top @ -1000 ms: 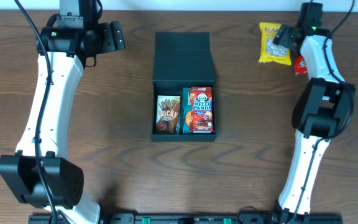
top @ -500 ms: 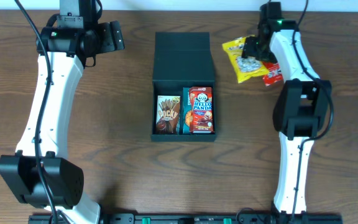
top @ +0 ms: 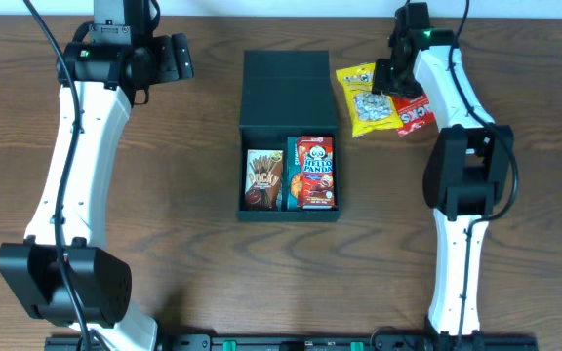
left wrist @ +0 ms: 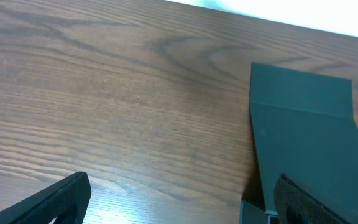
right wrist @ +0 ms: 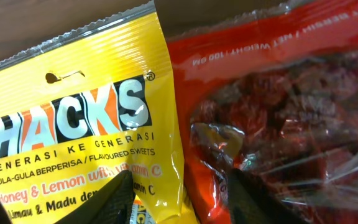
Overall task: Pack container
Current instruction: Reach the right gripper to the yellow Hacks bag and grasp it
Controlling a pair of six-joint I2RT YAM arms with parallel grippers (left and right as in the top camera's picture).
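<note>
Your right gripper (right wrist: 179,190) is closing on the yellow packet (top: 367,100) and the red packet (top: 414,115) where they overlap, just right of the container (top: 286,88). Your left gripper (left wrist: 179,208) is wide open and holds nothing; it hangs well to the left of the container. The container lies open in the middle of the brown wooden table (top: 193,244). In its near half, a Pocky box (top: 262,179), a teal box (top: 292,175) and a Hello Panda box (top: 317,172) stand side by side. Its lid lies folded back on the far side. Beyond the far edge of the table you see only a pale strip (left wrist: 278,12).
</note>
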